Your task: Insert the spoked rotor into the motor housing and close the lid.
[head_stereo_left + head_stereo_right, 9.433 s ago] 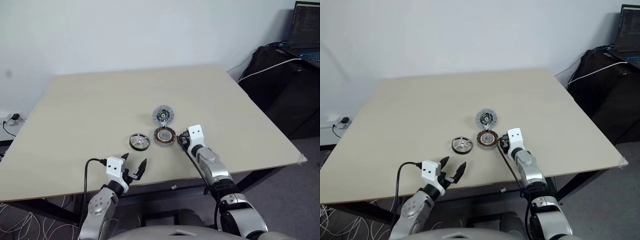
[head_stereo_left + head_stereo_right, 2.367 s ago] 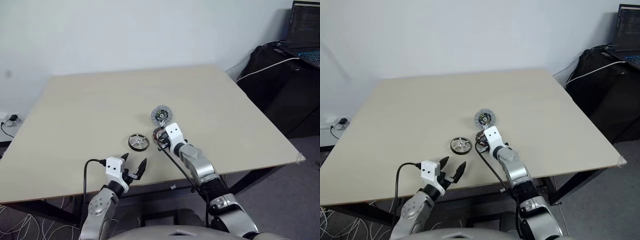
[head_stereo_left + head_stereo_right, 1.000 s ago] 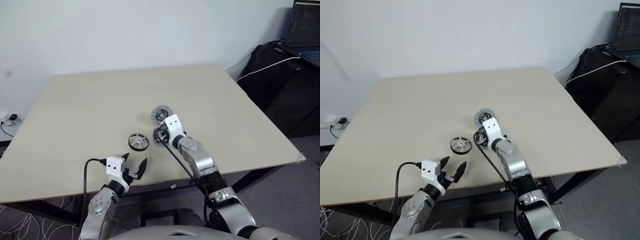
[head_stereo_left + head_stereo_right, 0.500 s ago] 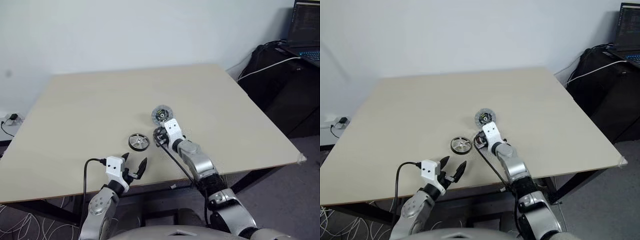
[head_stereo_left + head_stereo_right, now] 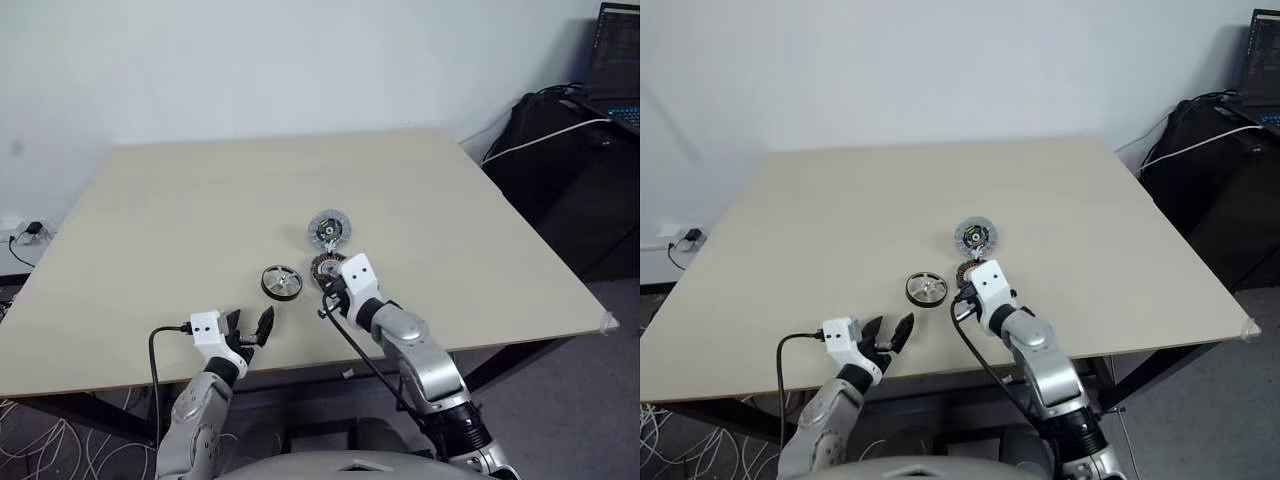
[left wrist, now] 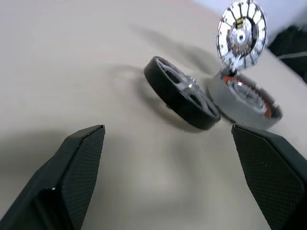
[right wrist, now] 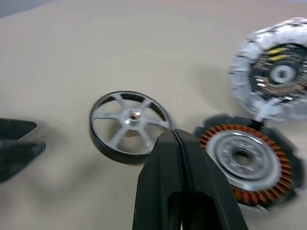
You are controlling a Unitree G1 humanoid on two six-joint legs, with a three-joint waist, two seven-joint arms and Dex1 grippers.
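**Surface finish findings**

Table [image 5: 200, 200]: matt, smooth, pale wood-look top. Rotor [image 7: 129, 125]: matt black rim, bright metal spokes. Housing [image 7: 249, 163], beside the rotor: brushed metal hub, coppery windings. Lid [image 6: 241, 33]: translucent whitish plastic around a circuit board. Fingers [image 6: 79, 165]: matt black textured plastic.

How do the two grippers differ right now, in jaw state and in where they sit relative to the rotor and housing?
The left gripper has its jaws spread wide; the right gripper has its jaws pressed shut. The left gripper hangs near the table's front edge, short of the spoked rotor; the right gripper sits further in, beside the motor housing, whose lid stands open. Both hold nothing, and both point toward the parts.
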